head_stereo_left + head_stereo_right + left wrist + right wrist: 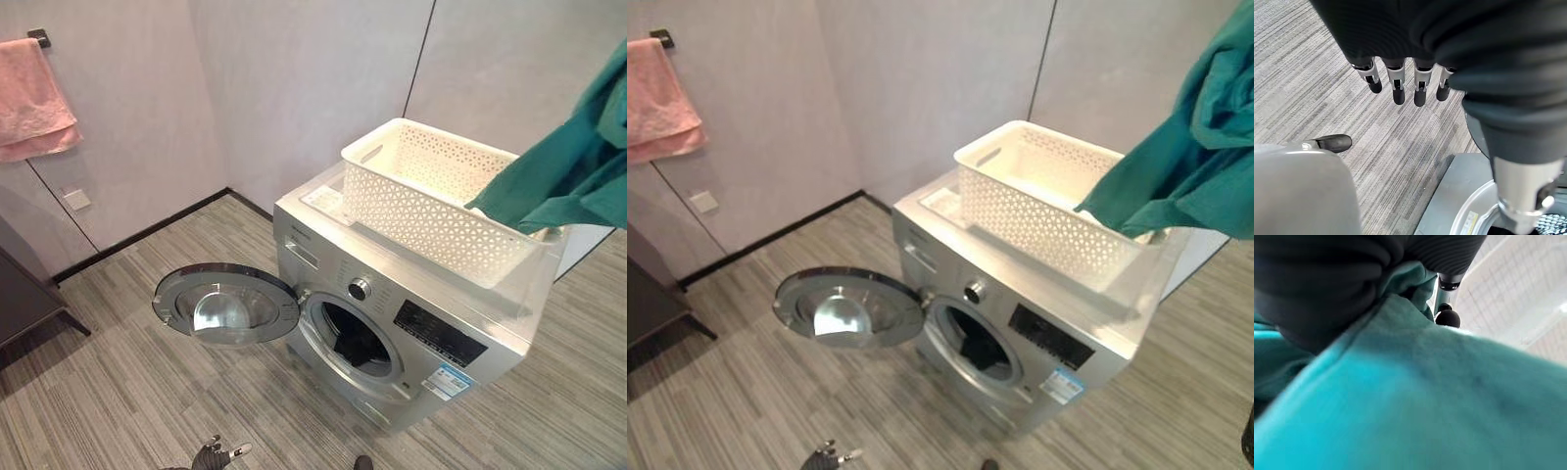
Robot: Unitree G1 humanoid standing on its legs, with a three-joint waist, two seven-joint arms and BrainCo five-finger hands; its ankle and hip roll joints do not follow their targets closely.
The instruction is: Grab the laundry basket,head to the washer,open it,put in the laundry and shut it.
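A silver front-loading washer [431, 338] stands by the wall with its round door [227, 304] swung wide to the left, baring the dark drum opening [355, 339]. On its top sits a white lattice laundry basket [421, 191]. A teal cloth [568, 176] hangs in the air over the basket's right end, its lower edge trailing by the rim. In the right wrist view the same teal cloth [1425, 396] bunches against my right hand [1448, 316], which is shut on it. My left hand [216, 455] hangs low over the floor before the door, fingers [1396, 85] straight, holding nothing.
A pink towel [34, 98] hangs on the left wall above a wall socket [76, 199]. A dark piece of furniture [20, 299] juts in at the left edge. Grey striped floor [118, 392] stretches in front of the washer and beside the door.
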